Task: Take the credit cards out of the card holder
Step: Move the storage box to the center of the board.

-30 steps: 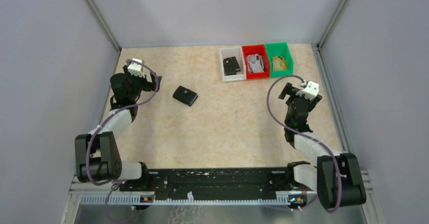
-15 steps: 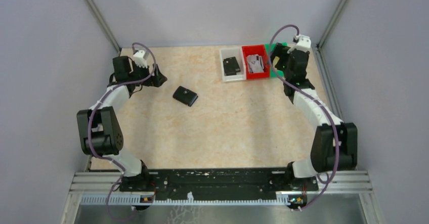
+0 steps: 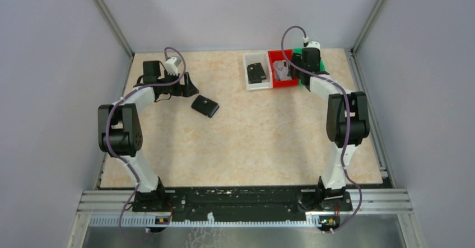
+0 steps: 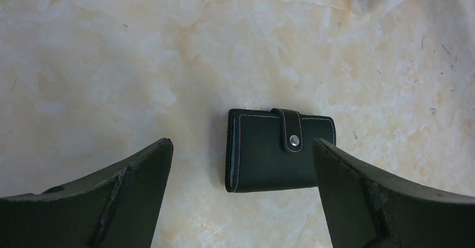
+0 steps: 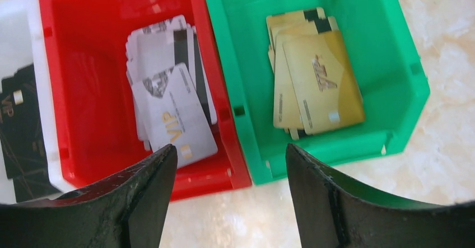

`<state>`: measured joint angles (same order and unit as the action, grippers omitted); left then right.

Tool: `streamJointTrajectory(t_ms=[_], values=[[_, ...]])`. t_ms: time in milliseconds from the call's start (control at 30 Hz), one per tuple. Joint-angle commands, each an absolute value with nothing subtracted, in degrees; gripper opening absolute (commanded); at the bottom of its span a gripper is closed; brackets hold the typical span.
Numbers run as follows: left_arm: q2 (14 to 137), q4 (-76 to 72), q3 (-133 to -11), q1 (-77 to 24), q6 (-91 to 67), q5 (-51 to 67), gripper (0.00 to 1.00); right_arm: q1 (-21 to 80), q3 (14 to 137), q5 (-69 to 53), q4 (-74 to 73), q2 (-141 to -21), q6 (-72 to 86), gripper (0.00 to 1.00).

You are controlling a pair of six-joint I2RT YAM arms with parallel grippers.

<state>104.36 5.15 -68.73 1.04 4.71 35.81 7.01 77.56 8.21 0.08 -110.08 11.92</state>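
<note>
The black card holder (image 3: 205,106) lies closed on the table, its snap-tab strap fastened; it also shows in the left wrist view (image 4: 280,150). My left gripper (image 3: 187,85) is open, hovering just up-left of it, and in the left wrist view (image 4: 241,195) the holder sits between the spread fingers. My right gripper (image 3: 297,69) is open and empty over the bins, shown in the right wrist view (image 5: 231,195). Grey-white credit cards (image 5: 171,105) lie in the red bin (image 5: 84,164). Gold credit cards (image 5: 313,80) lie in the green bin (image 5: 392,119).
A white bin (image 3: 250,82) at the back holds black cards (image 3: 256,72); the red bin (image 3: 284,84) and green bin (image 3: 296,52) stand beside it on the right. The cage walls and frame posts stand close on the left, right and back.
My left arm has stretched right to just beside the card holder. My right arm has reached up to the bins and now covers most of the green bin.
</note>
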Motion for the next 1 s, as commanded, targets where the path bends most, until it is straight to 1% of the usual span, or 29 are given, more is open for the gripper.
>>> streamJointTrajectory(t_ms=[0, 167, 333, 500, 600, 767, 867, 967], values=[[106.6, 5.7, -71.8, 0.4, 3.9, 38.0, 0.99, 7.5, 85.3, 8.6, 0.8, -113.4, 10.5, 0.68], [109.6, 7.1, -73.5, -1.9, 5.5, 37.4, 0.99, 7.4, 88.8, 9.1, 0.4, -117.2, 9.3, 0.58], [112.6, 8.7, -76.0, -2.7, 6.0, 38.1, 0.99, 7.4, 92.3, 8.1, 0.1, -120.6, 8.6, 0.51], [115.4, 10.4, -78.4, -4.1, 7.8, 37.4, 0.99, 8.2, 91.7, 7.6, -1.4, -121.0, 8.4, 0.36], [116.6, 10.6, -79.0, -4.9, 8.7, 37.0, 0.99, 9.1, 89.3, 8.0, -0.6, -119.5, 7.9, 0.28], [118.2, 11.6, -79.1, -5.5, 10.3, 37.2, 0.95, 11.0, 81.6, 9.8, 3.3, -113.7, 7.9, 0.21], [118.3, 13.5, -78.7, -5.6, 11.5, 37.8, 0.91, 12.3, 76.9, 10.9, 4.6, -110.4, 8.5, 0.17], [117.3, 15.1, -77.1, -5.8, 12.5, 39.1, 0.84, 13.1, 72.6, 10.7, 6.3, -107.3, 9.3, 0.15]])
